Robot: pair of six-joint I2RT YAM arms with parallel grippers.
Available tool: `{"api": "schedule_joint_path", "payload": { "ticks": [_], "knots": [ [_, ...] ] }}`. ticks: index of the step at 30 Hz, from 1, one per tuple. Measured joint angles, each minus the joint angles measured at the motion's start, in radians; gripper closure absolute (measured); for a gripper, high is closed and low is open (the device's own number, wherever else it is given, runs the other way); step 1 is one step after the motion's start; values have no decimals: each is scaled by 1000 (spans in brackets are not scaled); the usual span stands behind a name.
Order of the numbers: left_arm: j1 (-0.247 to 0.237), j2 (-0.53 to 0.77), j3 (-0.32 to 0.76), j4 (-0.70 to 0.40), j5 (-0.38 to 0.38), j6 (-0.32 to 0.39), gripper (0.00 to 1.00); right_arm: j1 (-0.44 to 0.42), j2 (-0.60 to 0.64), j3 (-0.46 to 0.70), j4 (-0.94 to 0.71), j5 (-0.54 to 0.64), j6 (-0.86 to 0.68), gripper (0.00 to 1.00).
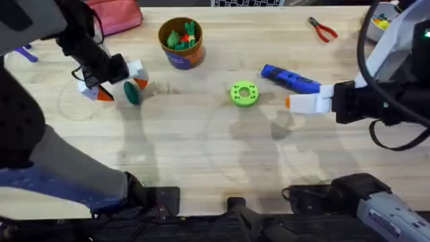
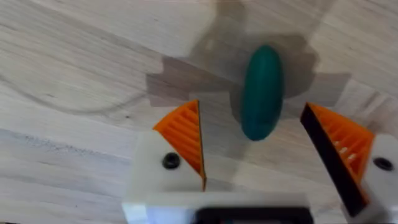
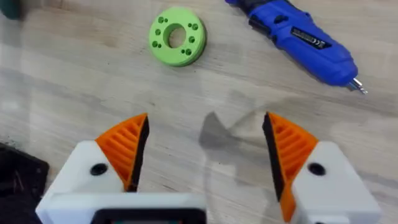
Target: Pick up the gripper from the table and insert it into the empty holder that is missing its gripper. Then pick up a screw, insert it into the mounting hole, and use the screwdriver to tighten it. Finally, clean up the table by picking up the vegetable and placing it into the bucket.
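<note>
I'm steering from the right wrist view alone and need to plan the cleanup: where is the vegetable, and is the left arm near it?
Observer: The vegetable lies on the table between the open fingers of the left gripper, and neither finger touches it.
Operator: Where is the bucket from there?
Observer: The bucket stands farther from the arms' bases than the vegetable, toward the table's middle.
Operator: Is it empty?
Observer: No, green and red pieces sit inside it.
</note>
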State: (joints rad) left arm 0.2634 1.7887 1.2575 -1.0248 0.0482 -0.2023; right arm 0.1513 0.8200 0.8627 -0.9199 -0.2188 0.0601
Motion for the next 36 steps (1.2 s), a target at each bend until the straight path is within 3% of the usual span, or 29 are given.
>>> {"api": "schedule_joint_path", "payload": {
  "ticks": [4, 6, 7, 11, 12, 13, 18, 24, 29, 36],
  "knots": [
    [1, 42, 0, 0, 0, -22, 69, 0, 0, 0, 0, 0, 0, 9],
    [1, 55, 0, 1, 0, -29, 132, 0, 0, 0, 0, 0, 0, 8],
    [1, 61, 0, 1, 0, -32, 229, 0, 0, 0, 0, 0, 0, 8],
    [1, 70, 2, -3, -5, -39, 830, 0, 0, -1, 0, 0, 0, 8],
    [1, 68, 4, -4, -4, -37, 948, 0, 0, -1, 0, 0, 0, 8],
    [1, 68, 5, -5, -5, -38, 976, 0, 0, -1, 0, 0, 0, 7],
    [-2, 69, 45, -87, -4, -42, 973, 0, 0, -2, 0, 0, 0, 8],
    [-60, 69, 290, -150, 14, -41, 973, 0, 0, -2, 0, 0, 0, 8],
    [-189, 69, 462, -136, 31, -38, 973, 0, 0, -2, 0, 0, 0, 8],
    [-423, 69, 494, 35, 32, -37, 973, 0, 0, -2, 0, 0, 0, 8]
  ]
}}
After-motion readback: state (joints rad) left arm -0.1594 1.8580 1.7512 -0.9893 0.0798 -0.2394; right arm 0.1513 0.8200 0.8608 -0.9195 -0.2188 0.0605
